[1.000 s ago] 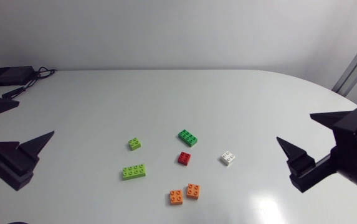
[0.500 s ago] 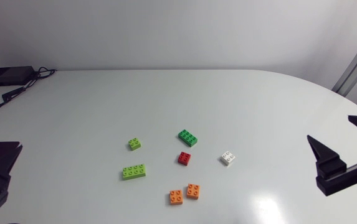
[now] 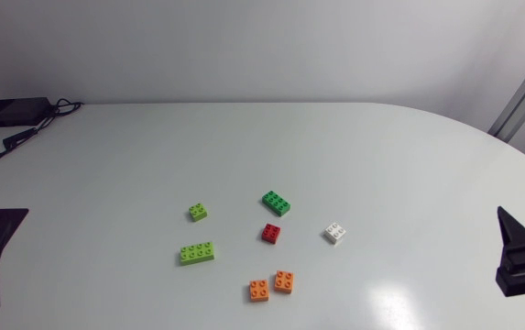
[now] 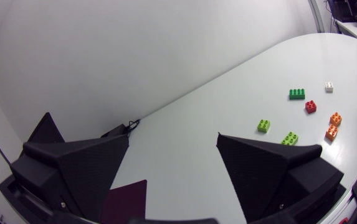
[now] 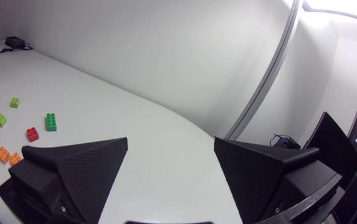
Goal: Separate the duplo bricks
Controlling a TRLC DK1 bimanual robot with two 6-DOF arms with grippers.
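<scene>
Scattered duplo bricks (image 3: 271,233) lying apart, black box (image 3: 10,112) at far corner

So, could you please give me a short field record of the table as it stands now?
brick count: seven, none stacked
lime: small lime brick; long lime brick nearer the front edge
middle: dark green brick, with red brick in front of it, apart
white brick: right of red, apart
orange: left orange brick beside right orange brick, contact unclear
left end effector: open, empty
right end effector: open, empty
</scene>
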